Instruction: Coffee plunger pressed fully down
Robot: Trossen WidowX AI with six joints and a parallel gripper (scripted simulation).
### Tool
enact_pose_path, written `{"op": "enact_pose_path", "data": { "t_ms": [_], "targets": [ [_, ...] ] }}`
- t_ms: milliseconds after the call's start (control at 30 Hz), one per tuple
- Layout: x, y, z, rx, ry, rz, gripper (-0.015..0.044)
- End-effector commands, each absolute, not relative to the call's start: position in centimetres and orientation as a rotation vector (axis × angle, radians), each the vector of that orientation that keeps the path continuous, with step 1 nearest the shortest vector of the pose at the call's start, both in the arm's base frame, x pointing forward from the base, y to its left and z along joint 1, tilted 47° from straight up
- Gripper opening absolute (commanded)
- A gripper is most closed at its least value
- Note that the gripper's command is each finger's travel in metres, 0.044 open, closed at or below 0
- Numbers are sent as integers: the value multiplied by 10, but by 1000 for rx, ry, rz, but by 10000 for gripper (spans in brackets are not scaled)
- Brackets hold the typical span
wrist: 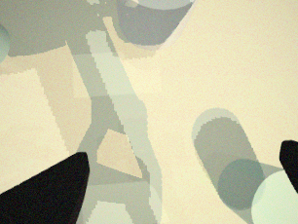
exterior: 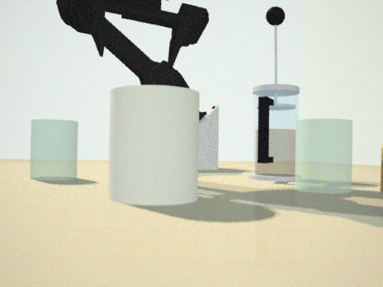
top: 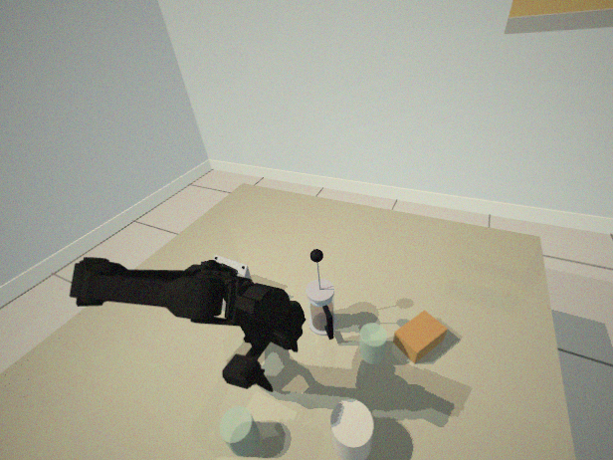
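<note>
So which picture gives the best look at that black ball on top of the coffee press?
The exterior view: the plunger knob stands sharp against the pale wall, high on its rod. The top view shows it smaller. The wrist view misses it entirely.
</note>
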State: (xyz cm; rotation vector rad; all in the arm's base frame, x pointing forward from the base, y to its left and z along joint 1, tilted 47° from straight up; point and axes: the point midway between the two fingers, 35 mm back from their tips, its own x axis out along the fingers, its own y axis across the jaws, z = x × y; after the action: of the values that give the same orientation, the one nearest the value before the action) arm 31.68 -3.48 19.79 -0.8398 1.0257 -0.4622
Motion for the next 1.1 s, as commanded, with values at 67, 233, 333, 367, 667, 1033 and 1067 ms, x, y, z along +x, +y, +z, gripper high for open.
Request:
{"op": "enact_pose_path", "data": {
  "t_ms": [67,233,333,367,667,1033,1067],
  "targets": [
    [314,53,186,-847,875,-352,440],
    [297,118,179,-829,746,-253,440],
    [285,140,177,-829,713,-194,440],
    [283,144,176,-825,704,-187,440],
    [223,224,158,-839,516,-26,440],
    [221,191,120,-839,498,-10,440],
    [221,187,117,-839,498,-10,440]
  ]
}}
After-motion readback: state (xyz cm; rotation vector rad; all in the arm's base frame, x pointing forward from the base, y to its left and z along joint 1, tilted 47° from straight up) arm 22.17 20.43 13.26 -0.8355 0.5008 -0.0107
